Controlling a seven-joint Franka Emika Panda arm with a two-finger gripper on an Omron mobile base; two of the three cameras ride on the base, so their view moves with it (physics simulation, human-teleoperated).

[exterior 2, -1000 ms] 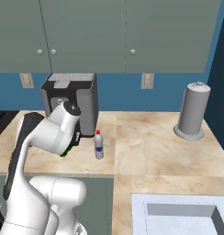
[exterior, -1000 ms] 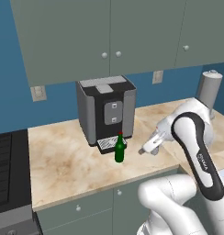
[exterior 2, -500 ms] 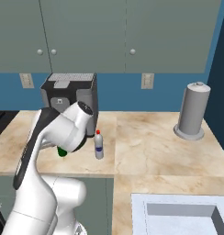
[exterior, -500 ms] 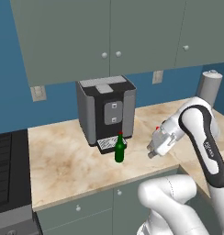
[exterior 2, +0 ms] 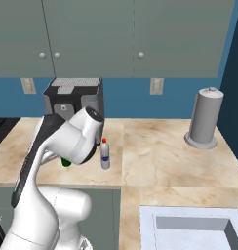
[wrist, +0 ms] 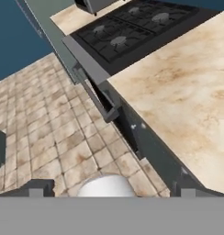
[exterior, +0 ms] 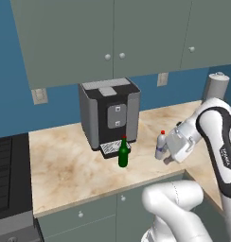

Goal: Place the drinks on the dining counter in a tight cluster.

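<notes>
Silver-white red-capped bottle [exterior: 160, 145] stands beside slim dark green bottle [exterior: 123, 152] on marble kitchen counter [exterior: 65, 165]; gripper [wrist: 109, 190] wide open, empty.

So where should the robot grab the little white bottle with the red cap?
Probably around the middle of the white bottle, below its red cap. It stands upright on the kitchen counter and its body is round, so open fingers can slide in level from the side. The right side looks freest; the green bottle stands to its left.

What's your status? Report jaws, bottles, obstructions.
Jaws open, holding nothing. Green bottle and small white bottle upright on the kitchen counter, apart. Coffee machine stands right behind the green one.
</notes>
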